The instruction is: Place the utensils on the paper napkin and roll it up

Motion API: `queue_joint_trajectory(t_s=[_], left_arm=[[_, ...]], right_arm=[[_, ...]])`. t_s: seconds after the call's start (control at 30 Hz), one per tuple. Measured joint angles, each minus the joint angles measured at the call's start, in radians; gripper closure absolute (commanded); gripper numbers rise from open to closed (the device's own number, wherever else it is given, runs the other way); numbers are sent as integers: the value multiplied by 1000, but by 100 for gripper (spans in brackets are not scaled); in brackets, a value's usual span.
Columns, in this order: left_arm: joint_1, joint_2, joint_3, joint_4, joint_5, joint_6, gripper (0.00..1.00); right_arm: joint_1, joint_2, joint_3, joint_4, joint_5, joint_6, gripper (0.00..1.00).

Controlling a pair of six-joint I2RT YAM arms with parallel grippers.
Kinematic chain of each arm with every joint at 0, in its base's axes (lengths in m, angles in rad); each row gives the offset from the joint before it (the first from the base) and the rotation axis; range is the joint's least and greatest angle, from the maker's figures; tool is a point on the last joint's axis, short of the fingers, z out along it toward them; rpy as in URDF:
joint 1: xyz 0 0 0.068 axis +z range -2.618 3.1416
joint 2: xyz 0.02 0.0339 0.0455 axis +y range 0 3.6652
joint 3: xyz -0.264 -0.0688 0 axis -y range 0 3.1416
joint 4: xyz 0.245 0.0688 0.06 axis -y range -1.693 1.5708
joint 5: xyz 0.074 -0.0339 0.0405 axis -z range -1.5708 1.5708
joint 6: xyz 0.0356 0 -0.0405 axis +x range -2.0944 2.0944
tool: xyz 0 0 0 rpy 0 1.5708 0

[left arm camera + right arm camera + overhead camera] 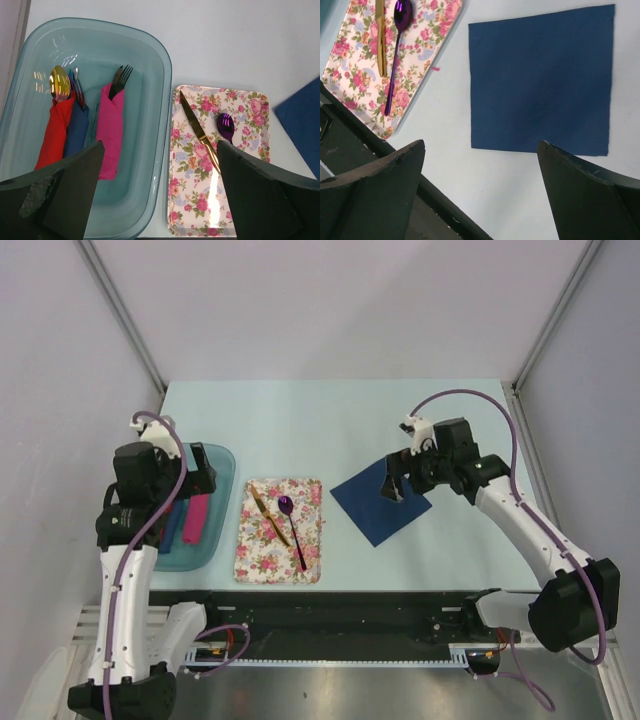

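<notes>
My left gripper [160, 145] hangs with its jaws spread wide and nothing between them, over the right-hand part of a clear teal tray [150, 45] near the left edge of the pale table [330, 410]. In that tray lie three rolled bundles side by side: a red roll [55, 132] with a gold spoon bowl sticking out of its top, a blue roll [77, 130] pressed against it, and a pink roll [111, 127] with a dark fork poking out. Just right of the tray sits a floral mat [250, 112], and on it rest the two loose utensils, a gold knife [197, 130] on the left and a purple spoon [225, 125] close beside it on the right, both lying lengthwise along the mat. My right gripper [481, 144] is likewise opened wide and empty, and it hangs above the navy napkin [540, 80]. The napkin lies flat and unfolded on the bare table to the right of the mat, apart from it, turned so that from above it looks like a diamond. Neither utensil touches the napkin.
</notes>
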Motion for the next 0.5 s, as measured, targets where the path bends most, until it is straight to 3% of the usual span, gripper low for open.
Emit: queue_joint_trajectory(t_s=[0.3, 0.5], left_arm=[[57, 7, 0, -8, 26, -27, 0], [112, 29, 0, -8, 47, -52, 0]], right_arm=[[143, 122, 83, 41, 57, 0, 0], [297, 285, 226, 75, 120, 1, 0]])
